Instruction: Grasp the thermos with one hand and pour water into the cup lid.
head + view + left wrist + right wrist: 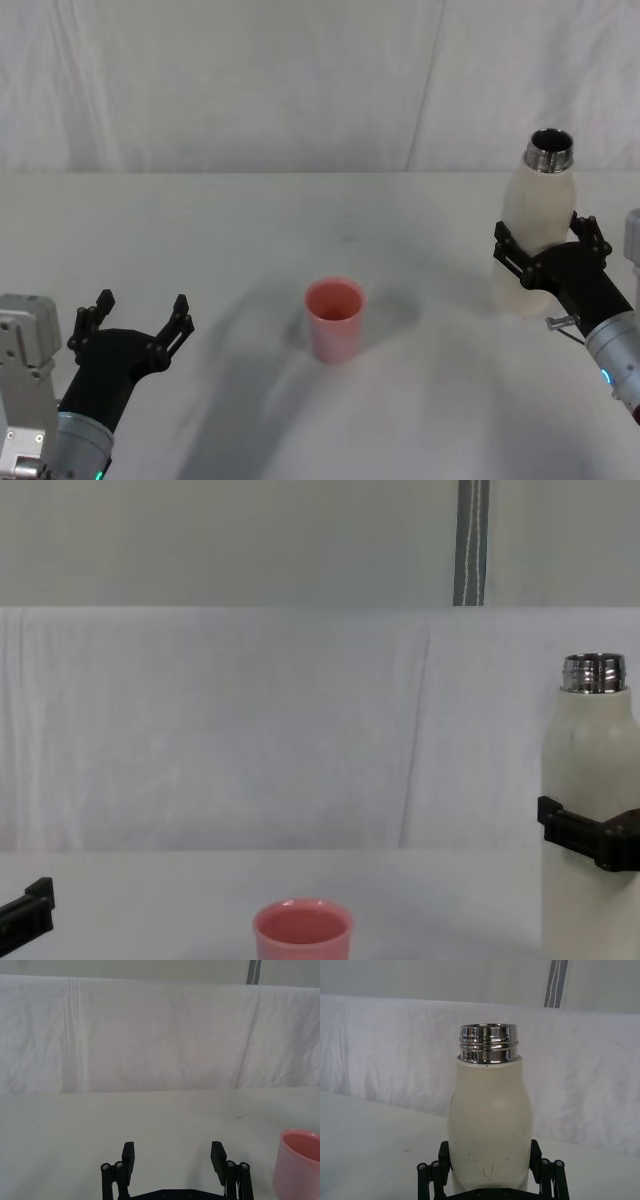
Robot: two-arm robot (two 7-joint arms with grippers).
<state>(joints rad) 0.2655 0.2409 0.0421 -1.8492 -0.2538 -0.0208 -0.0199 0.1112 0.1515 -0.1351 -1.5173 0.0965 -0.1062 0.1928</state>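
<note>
1. Thermos point(535, 230): upright at my right just above the tabletop point(250, 230), my right gripper point(550, 245) clasping its lower body, leaving the neck free to pour
2. Cup lid point(334, 318): upright at centre, mouth up to receive
3. My left gripper point(135, 320): parked aside, spread wide, empty

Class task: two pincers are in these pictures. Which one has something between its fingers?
The right pincer: its fingers sit either side of the thermos. The left pincer is open on nothing.
</note>
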